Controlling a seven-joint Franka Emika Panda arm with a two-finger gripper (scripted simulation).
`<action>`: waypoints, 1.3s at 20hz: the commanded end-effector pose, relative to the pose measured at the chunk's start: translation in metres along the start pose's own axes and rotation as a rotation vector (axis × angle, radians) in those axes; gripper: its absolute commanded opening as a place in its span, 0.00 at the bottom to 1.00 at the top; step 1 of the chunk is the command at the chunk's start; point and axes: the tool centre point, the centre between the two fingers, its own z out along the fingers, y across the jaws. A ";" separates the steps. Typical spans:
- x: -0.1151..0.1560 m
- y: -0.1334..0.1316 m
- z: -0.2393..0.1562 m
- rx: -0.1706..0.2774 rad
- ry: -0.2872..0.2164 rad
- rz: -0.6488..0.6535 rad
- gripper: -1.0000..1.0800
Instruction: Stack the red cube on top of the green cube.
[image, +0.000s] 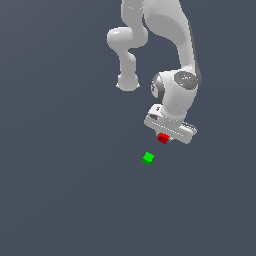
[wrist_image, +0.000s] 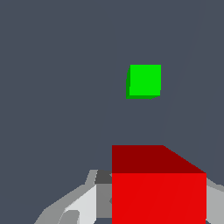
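Exterior view shows a plain dark grey-blue surface (image: 60, 190) filling the whole scene. On it sits the green cube (image: 148, 158); just to its right, apart, the gripper (image: 164, 139) is clamped on the red cube (image: 163, 138), under the white arm (image: 175, 60).

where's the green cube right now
In the exterior view the green cube sits alone on the floor, just below-left of the gripper holding the red cube.

No lettering anywhere to read: the red cube (wrist_image: 158, 197) and green cube (wrist_image: 145, 80) show plain faces, and the arm's white casing seems unmarked, though it renders small and soft here.
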 end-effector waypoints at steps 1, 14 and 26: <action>0.000 0.000 0.001 -0.001 0.000 0.000 0.00; 0.054 0.016 0.036 -0.001 0.000 0.000 0.00; 0.088 0.023 0.057 -0.001 -0.001 0.000 0.00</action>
